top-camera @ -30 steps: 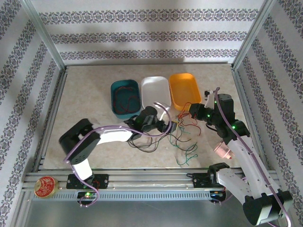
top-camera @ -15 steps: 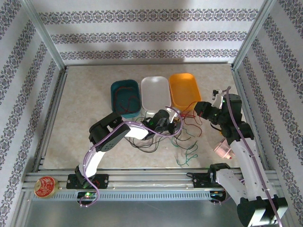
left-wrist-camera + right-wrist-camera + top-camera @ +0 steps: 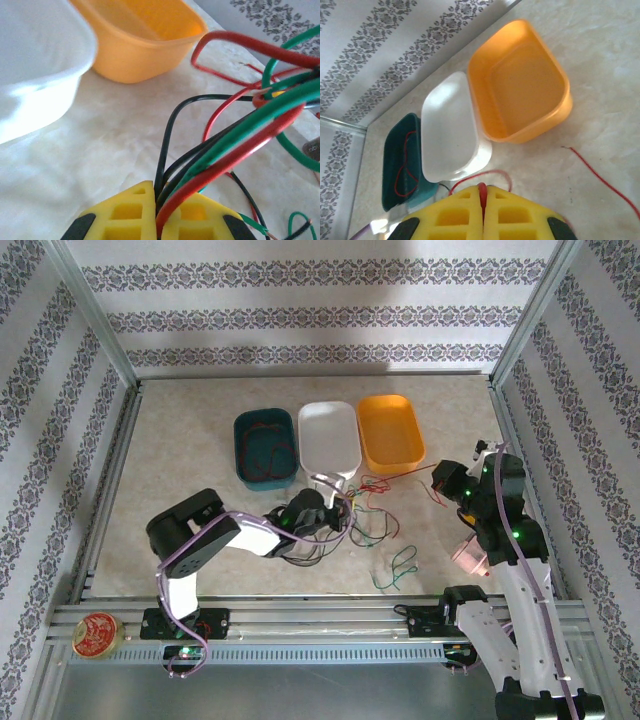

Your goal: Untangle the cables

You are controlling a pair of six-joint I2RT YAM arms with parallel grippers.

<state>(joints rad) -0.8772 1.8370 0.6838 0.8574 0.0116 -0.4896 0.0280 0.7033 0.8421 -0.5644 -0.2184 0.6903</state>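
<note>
Pulling-apart step in hand: left end effector (image 3: 157, 212) clamped on the cable bundle (image 3: 220, 150) at mid desk (image 3: 180, 440) before the white tray (image 3: 328, 425); right end effector (image 3: 482, 202) clamped on one red cable (image 3: 481, 190); next move, as judged, calls for steady drawing apart.

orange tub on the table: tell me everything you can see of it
The orange plastic tub is a shallow rounded-rectangle tray with a flared rim and smooth, glossy walls. It sits upright and empty on the beige table, just right of the white plastic tub. Whether their rims touch is unclear.
</note>
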